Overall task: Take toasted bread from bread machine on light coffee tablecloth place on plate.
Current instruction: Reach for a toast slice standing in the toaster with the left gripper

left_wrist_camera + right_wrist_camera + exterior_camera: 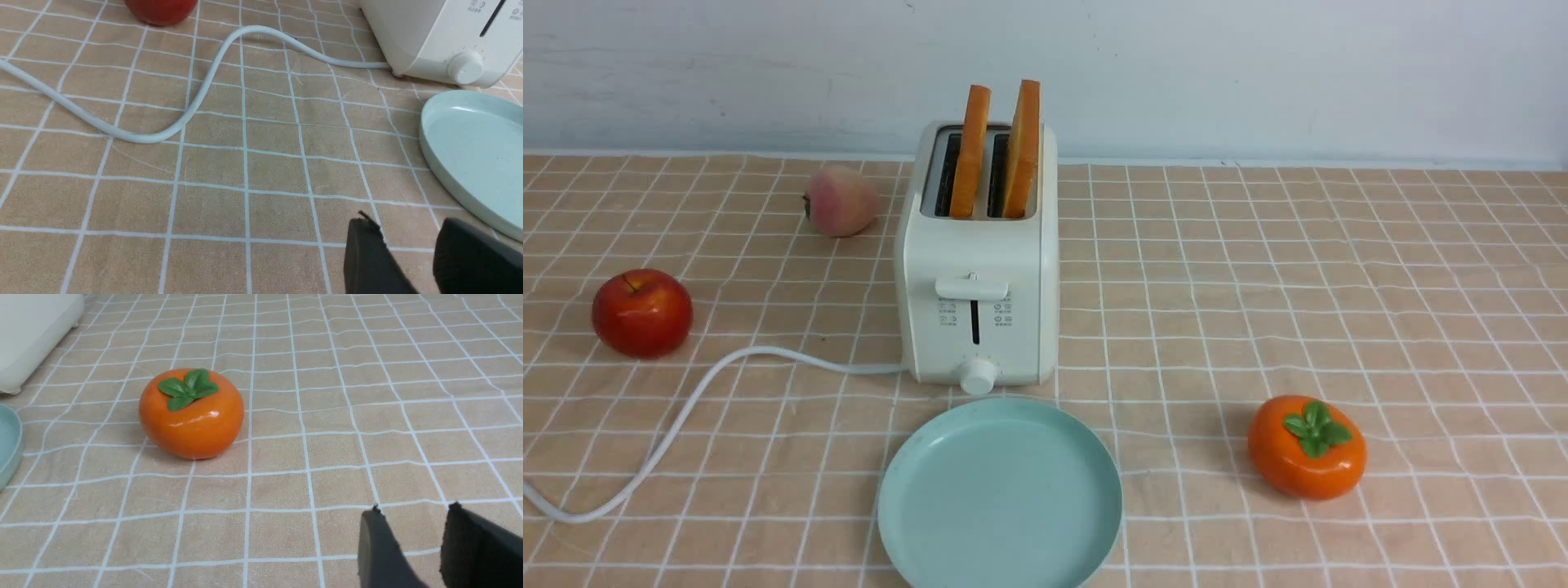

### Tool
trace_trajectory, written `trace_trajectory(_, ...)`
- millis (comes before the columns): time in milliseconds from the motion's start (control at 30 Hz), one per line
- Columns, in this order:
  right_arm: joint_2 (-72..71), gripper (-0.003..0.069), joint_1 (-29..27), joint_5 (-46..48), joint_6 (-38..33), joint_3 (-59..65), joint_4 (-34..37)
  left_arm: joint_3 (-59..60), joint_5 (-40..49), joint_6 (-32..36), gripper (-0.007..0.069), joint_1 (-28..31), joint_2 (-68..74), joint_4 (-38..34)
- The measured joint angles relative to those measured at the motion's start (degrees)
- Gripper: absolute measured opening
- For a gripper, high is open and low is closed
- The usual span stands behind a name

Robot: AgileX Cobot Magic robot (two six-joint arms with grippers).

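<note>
Golden-tan toasted bread [970, 151] stands upright in both slots of the bread machine [976, 269], a little left of centre in the front view. The slices are edge-on to the camera and their faces run away from it, so I judge a grip must come from above and close across the frame. The plate [1001, 498] lies bare just below the machine. Neither arm shows there. In its own view the left pincer [404, 232] hangs released and empty over the tablecloth [1258, 286], near the plate's rim, so it looks the nearer. The right pincer [413, 516] is likewise released, near a persimmon [191, 412]. Cloth lightly rippled; pale wall [1258, 73] behind.
</note>
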Motion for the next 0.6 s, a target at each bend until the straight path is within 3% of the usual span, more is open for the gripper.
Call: trace_trajectory(600, 0.0, 0.024, 0.0, 0.0, 0.25, 0.0, 0.0, 0.0, -0.8, 0.0, 0.0238, 0.0, 0.0, 1.26)
